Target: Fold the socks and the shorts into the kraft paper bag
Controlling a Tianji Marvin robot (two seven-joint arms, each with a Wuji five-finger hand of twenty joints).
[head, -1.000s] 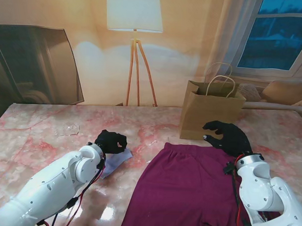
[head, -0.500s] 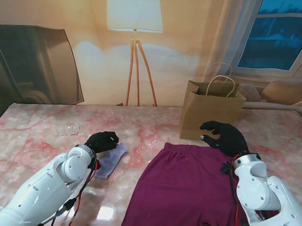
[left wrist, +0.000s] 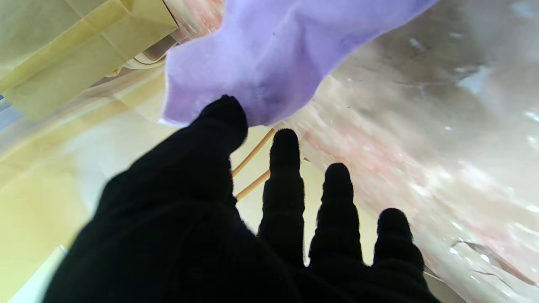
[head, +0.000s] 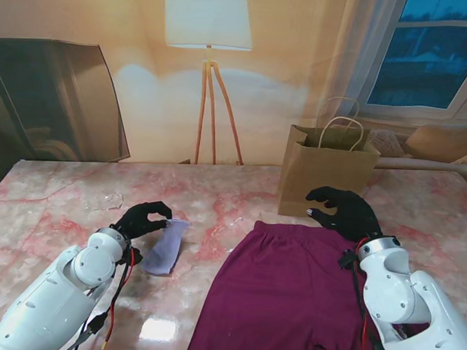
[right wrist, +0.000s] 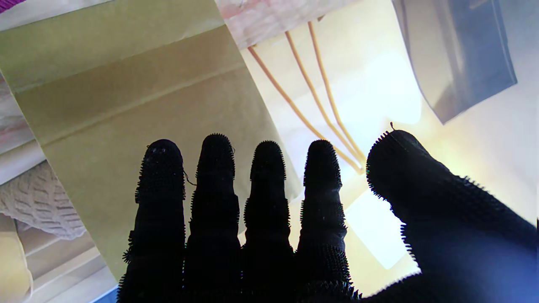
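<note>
A pale purple sock (head: 165,251) lies on the marble table (head: 56,192), left of the maroon shorts (head: 287,292). My left hand (head: 142,218) pinches the sock's far end between thumb and forefinger; in the left wrist view the sock (left wrist: 273,54) hangs raised at my thumb tip, and the other fingers (left wrist: 337,210) are spread. The shorts lie flat with the waistband toward the kraft paper bag (head: 325,174), which stands upright and open-topped. My right hand (head: 346,212) hovers open over the waistband just in front of the bag (right wrist: 126,105), holding nothing.
A floor lamp (head: 206,82) stands behind the table. A dark panel (head: 52,99) leans at the far left, and a small clear scrap (head: 106,200) lies on the table near it. Cushions (head: 442,140) sit behind the bag on the right.
My left hand has moved left and nearer to me with the sock's end, stretching the sock out, and its fingers have uncurled. The right hand has shifted slightly left.
</note>
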